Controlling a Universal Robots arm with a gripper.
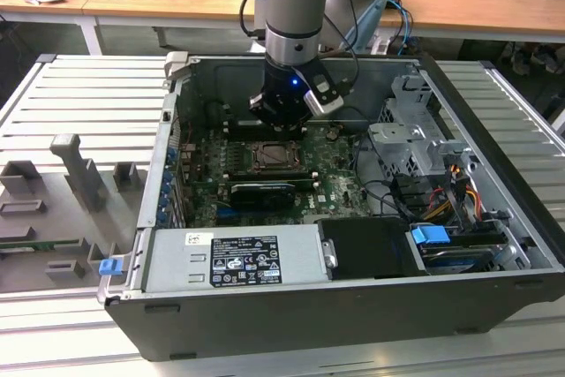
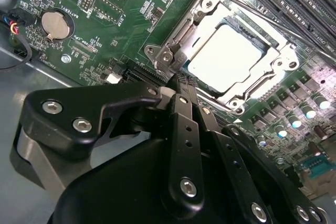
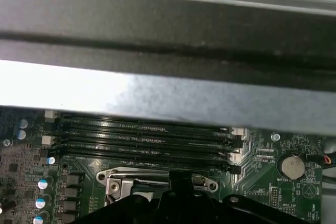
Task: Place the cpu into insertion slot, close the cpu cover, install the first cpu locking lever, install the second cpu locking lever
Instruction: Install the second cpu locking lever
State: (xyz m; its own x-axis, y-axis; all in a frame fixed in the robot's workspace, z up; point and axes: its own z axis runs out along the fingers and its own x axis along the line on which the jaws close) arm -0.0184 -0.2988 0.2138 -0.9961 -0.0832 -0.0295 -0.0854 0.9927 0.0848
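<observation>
In the second wrist view we see the cpu [image 2: 231, 61] lying flat in the insertion slot [image 2: 261, 39], its pale face showing through the cut-out of the cpu cover [image 2: 278, 61], which appears to be down over it. We judge the cpu light, thin, stiff and fragile, best taken by its edges. The cover is springy sheet metal, to be pushed flat near its free edge. The locking levers look like thin, slippery wire, needing a firm sideways press near the bent end; we cannot tell which lever is which, nor whether either is latched.

The end effector [image 2: 176, 80] sits just beside the socket's hinge corner [image 2: 167, 56], its fingertips drawn together to a point and holding nothing we can make out; whether they touch the metal there is hard to say.

In the exterior view the arm's wrist hangs over the socket [image 1: 267, 158] on the motherboard [image 1: 340, 187] inside the open computer case [image 1: 494, 209], towards the case's back wall, and hides its own tips. In the first wrist view the case wall [image 3: 168, 93] blocks much of the scene; beneath it run the memory slots [image 3: 147, 140], and the socket frame [image 3: 123, 179] is partly cut off behind the black fingers [image 3: 178, 195].
</observation>
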